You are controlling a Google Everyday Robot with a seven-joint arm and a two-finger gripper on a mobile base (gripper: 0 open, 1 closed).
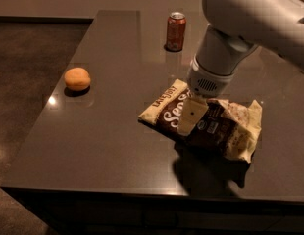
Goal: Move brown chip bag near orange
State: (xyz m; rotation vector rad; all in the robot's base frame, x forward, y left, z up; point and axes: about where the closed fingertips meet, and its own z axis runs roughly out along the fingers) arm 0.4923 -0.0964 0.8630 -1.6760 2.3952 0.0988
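Dim, warm light falls from above. The glossy tabletop (108, 146) shows a glare spot near the orange (77, 78); the end effector (190, 119), at the brown chip bag (225, 127), casts a dark shadow frontward.

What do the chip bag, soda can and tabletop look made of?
Brown chip bag: probably thin plastic film, glossy, crinkled folds. Soda can: likely metal, shiny silver rim. Table: dark polished stone or laminate, can't tell which; it mirrors lights. The gripper sits over the bag's middle.
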